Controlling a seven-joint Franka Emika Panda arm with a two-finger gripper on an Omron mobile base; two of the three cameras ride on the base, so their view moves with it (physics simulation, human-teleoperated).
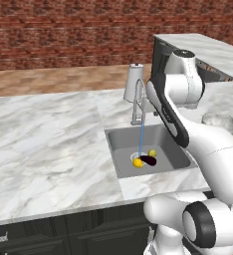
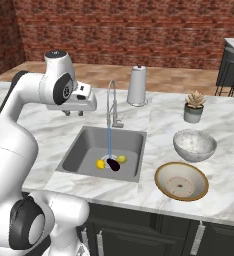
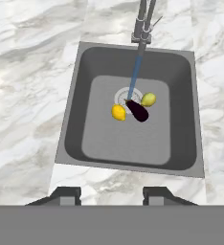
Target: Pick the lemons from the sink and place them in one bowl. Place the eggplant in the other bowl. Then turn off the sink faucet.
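Observation:
The sink (image 3: pixel 74 125) holds a bright yellow lemon (image 3: pixel 118 112), a greenish lemon (image 3: pixel 149 99) and the dark eggplant (image 3: pixel 138 110) between them, all by the drain. A blue stream of water runs from the sink faucet (image 2: pixel 110 102) onto that spot. My gripper (image 2: pixel 73 113) hangs high above the sink's left rim, open and empty; in the hand view my gripper (image 3: pixel 111 194) looks straight down into the basin. On the counter to the right of the sink sit the deep speckled grey bowl (image 2: pixel 194 145) and the shallow tan bowl (image 2: pixel 181 181), both empty.
A pale paper-towel cylinder (image 2: pixel 137 85) stands behind the faucet. A small potted plant (image 2: pixel 194 106) sits behind the grey bowl. Marble counter spreads wide to the left of the sink. A brick wall lies at the back.

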